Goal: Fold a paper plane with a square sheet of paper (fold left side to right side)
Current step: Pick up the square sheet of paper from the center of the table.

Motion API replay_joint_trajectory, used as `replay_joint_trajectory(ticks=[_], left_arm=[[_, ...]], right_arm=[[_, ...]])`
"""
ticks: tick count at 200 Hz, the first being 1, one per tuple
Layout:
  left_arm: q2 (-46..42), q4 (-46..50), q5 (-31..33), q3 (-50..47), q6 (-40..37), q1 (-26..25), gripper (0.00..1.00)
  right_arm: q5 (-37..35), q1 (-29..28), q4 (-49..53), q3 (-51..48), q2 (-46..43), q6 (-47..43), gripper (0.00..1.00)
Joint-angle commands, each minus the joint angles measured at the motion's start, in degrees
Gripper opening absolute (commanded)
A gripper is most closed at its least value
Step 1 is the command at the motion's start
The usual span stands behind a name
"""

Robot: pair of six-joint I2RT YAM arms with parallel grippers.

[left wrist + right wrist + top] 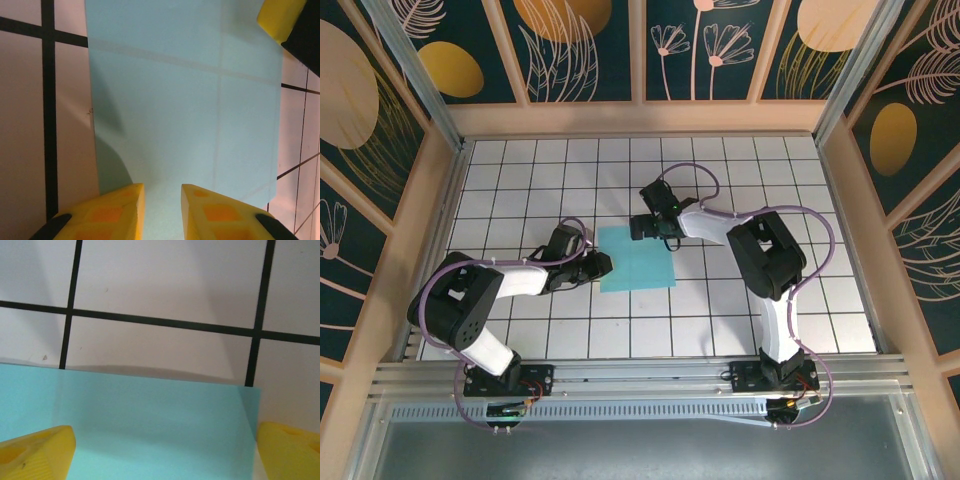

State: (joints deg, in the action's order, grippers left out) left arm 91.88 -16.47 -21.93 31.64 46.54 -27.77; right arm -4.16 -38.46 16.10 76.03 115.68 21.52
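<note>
Both arms bend in over the tiled counter [740,170] toward one blue sheet. The left arm leans out to the left from its base, folds at the elbow and lays its forearm low, running right. The right arm rises from its base, bends over the right half of the grid and reaches left and away.

The paper [638,262] lies flat near the middle of the counter, between the two hands. The left hand [603,265] sits at the sheet's left edge. In the left wrist view its yellow fingers [117,212] are drawn close, with a narrow gap between them. The flat sheet shows through that gap, and nothing looks pinched. The right hand [645,228] hangs over the far edge, close to the far right corner. In the right wrist view this hand [165,440] is spread wide. One finger is over the sheet and the other just outside its corner. From the overhead view I cannot tell whether either hand touches the paper.

The sheet is close to square, so it has no clear long axis and no point. Its edges sit slightly askew to the grid, and the black lines show faintly through it.
</note>
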Motion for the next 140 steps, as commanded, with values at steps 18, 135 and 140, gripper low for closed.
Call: replay_joint_trajectory(ticks=[18, 135, 140], left_arm=[[2.7, 0.5, 1.0, 0.8, -1.1, -0.4, 0.26], [3.6, -0.8, 0.6, 1.3, -0.6, -0.5, 0.26], [3.6, -0.8, 0.6, 1.4, -0.6, -0.5, 0.26]], right_arm=[[1.4, -3.2, 4.7, 0.8, 0.0, 1.6, 0.91], [1.5, -6.7, 10.0, 0.9, -2.8, 1.8, 0.72], [1.7, -6.8, 10.0, 0.9, -2.8, 1.8, 0.70]])
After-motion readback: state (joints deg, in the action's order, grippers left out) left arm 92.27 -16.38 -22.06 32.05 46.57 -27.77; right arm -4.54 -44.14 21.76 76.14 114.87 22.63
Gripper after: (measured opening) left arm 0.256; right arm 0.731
